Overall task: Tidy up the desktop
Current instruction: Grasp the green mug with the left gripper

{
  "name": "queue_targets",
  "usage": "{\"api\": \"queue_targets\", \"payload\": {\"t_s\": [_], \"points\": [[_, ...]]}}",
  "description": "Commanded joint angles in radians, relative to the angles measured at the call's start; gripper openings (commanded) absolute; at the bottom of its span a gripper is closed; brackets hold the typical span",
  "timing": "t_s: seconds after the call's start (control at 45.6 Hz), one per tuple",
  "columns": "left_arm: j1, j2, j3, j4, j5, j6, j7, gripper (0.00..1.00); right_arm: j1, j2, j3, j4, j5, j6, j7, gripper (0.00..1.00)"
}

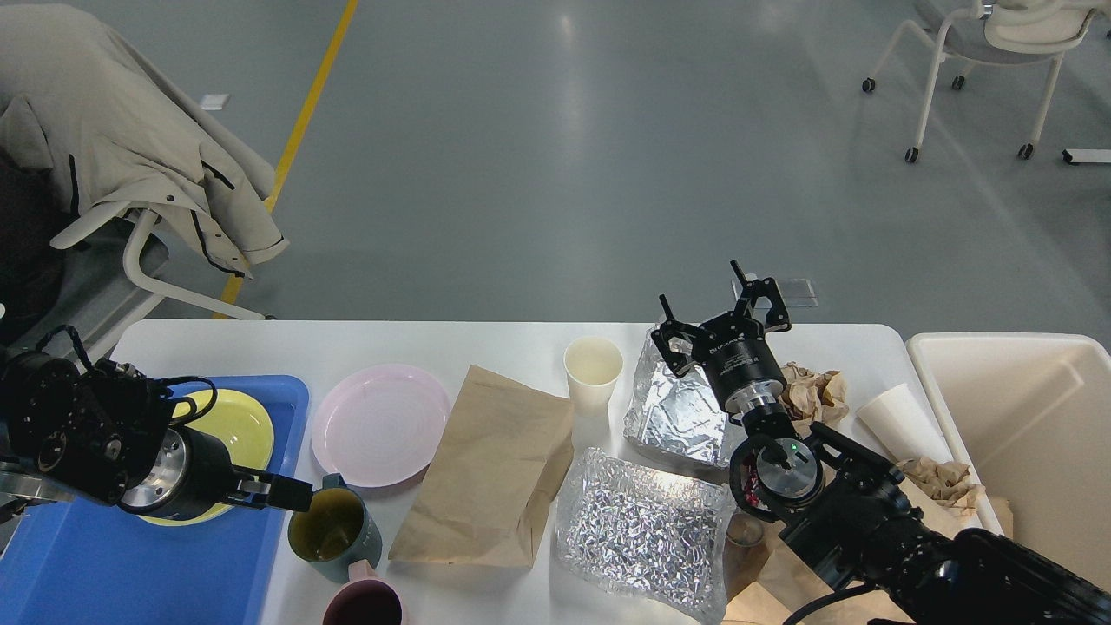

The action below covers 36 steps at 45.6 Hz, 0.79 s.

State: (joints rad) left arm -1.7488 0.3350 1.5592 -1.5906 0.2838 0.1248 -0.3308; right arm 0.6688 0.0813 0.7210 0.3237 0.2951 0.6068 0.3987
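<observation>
The right gripper (725,311) holds its fingers (665,309) spread wide with nothing between them, poised over the far edge of the counter (417,345) above a crumpled foil tray (677,408), with a paper cup (593,371) to one side of them and a wad of brown paper (811,391) to the other. The left gripper (291,495) shows its fingers only as one dark tip, so I cannot tell how far they are parted; that tip sits right at the rim of a green mug (334,529). Behind it lie a yellow plate (234,425) on a blue tray (78,564), with a pink plate (382,425) just past the tip on the white counter, which spreads beneath everything.
</observation>
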Motion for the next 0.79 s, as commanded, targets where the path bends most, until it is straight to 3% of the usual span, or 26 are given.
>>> {"api": "queue_targets", "payload": {"t_s": [0.0, 0.066, 0.285, 0.482, 0.57, 0.614, 0.658, 0.679, 0.767], "points": [[0.017, -0.004, -0.024, 0.003, 0.002, 0.01, 0.029, 0.83, 0.0, 0.0, 0.0, 0.0, -0.001, -0.001, 0.0, 1.0], [0.034, -0.005, -0.036, 0.001, 0.002, 0.025, 0.047, 0.76, 0.0, 0.0, 0.0, 0.0, 0.001, 0.001, 0.0, 1.0], [0.103, -0.011, -0.073, 0.012, 0.018, 0.073, 0.101, 0.69, 0.0, 0.0, 0.0, 0.0, -0.001, 0.001, 0.0, 1.0], [0.164, -0.013, -0.108, 0.029, 0.021, 0.122, 0.138, 0.52, 0.0, 0.0, 0.0, 0.0, 0.001, 0.001, 0.0, 1.0], [0.172, -0.014, -0.114, 0.029, 0.021, 0.122, 0.144, 0.38, 0.0, 0.0, 0.0, 0.002, -0.001, 0.001, 0.0, 1.0], [0.173, -0.013, -0.116, 0.031, 0.021, 0.122, 0.147, 0.24, 0.0, 0.0, 0.0, 0.002, 0.001, -0.001, 0.0, 1.0], [0.179, -0.013, -0.122, 0.032, 0.021, 0.122, 0.147, 0.04, 0.0, 0.0, 0.0, 0.0, 0.001, 0.001, 0.0, 1.0], [0.184, -0.013, -0.128, 0.032, 0.021, 0.122, 0.148, 0.0, 0.0, 0.0, 0.0, 0.002, 0.001, 0.001, 0.0, 1.0], [0.19, -0.013, -0.146, 0.032, 0.025, 0.122, 0.148, 0.0, 0.0, 0.0, -0.002, 0.0, -0.001, 0.001, 0.0, 1.0]]}}
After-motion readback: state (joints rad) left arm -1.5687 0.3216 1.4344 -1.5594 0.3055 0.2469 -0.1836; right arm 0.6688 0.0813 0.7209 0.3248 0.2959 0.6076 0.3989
